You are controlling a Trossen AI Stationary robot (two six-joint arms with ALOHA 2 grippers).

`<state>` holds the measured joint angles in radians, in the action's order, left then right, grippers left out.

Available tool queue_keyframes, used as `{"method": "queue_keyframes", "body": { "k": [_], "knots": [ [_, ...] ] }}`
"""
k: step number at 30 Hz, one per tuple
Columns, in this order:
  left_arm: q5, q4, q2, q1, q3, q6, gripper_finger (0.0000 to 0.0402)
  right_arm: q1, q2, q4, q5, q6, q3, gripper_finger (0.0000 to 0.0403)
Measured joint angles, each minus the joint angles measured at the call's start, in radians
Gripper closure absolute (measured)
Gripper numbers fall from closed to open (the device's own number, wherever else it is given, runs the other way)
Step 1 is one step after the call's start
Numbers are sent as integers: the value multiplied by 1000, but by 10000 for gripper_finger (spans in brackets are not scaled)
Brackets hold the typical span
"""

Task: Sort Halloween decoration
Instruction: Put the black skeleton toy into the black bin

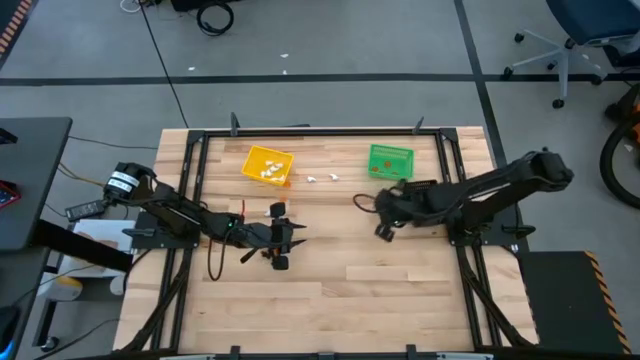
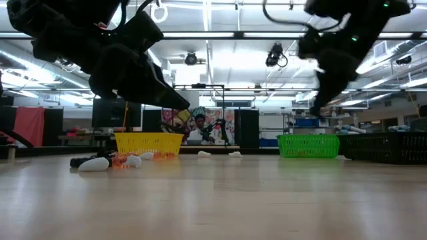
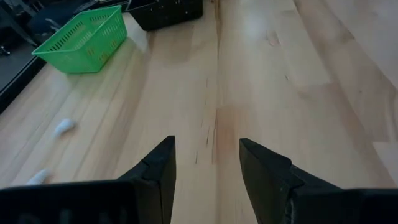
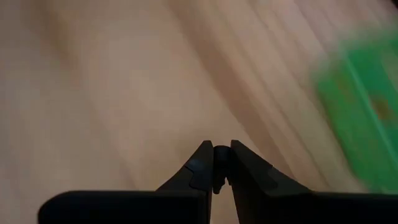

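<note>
We hold the left gripper (image 3: 207,168) spread and empty over bare table (image 1: 400,280). The right gripper (image 4: 216,163) is pressed together near the green bin (image 1: 390,160). Two white trinkets (image 1: 319,178) lie between the bins, roughly equidistant from both arms.

Tiny white trinkets (image 1: 322,178) lie loose on wood betw. my bins; more white ones (image 1: 268,172) in yellow bin (image 1: 254,157).

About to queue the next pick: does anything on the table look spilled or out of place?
Yes. Two small white trinkets lie loose on the bare table between the yellow bin and the green bin, in neither. The low view shows more white and orange pieces on the wood beside the yellow bin. Nothing looks damaged.
</note>
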<state>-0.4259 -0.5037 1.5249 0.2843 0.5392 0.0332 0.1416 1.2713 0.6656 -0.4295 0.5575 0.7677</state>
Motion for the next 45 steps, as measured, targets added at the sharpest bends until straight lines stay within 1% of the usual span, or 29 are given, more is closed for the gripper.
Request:
{"method": "queue_keyframes", "body": {
  "k": [2,5,9,15,18,21,25,30,34,37,42,45],
  "knots": [
    [0,3,0,-1,0,1,251,-16,-26,157,-1,114,0,359],
    [0,2,0,-1,0,2,251,-32,-49,345,1,284,0,359],
    [0,5,0,-1,0,3,251,-40,-55,487,5,416,0,359],
    [0,16,0,-1,0,-20,251,-63,-42,514,66,446,-28,356],
    [0,36,0,0,0,-32,251,-87,-39,524,107,454,-50,339],
    [0,50,0,1,0,-33,251,-107,-36,522,142,452,-63,314],
    [1,73,-7,1,0,-46,251,-124,-37,522,159,429,-61,290],
    [1,111,-39,1,-1,-50,251,-125,-42,524,148,408,-23,286],
    [3,184,-93,1,0,-66,251,-122,-42,492,80,362,34,286],
    [5,240,-127,2,0,-74,251,-111,-42,404,28,290,69,286],
    [15,332,-154,30,0,-106,251,-90,-39,119,-14,102,80,286],
    [15,398,-160,58,0,-138,251,-88,-19,-47,-7,-10,80,286]
  ]
}}
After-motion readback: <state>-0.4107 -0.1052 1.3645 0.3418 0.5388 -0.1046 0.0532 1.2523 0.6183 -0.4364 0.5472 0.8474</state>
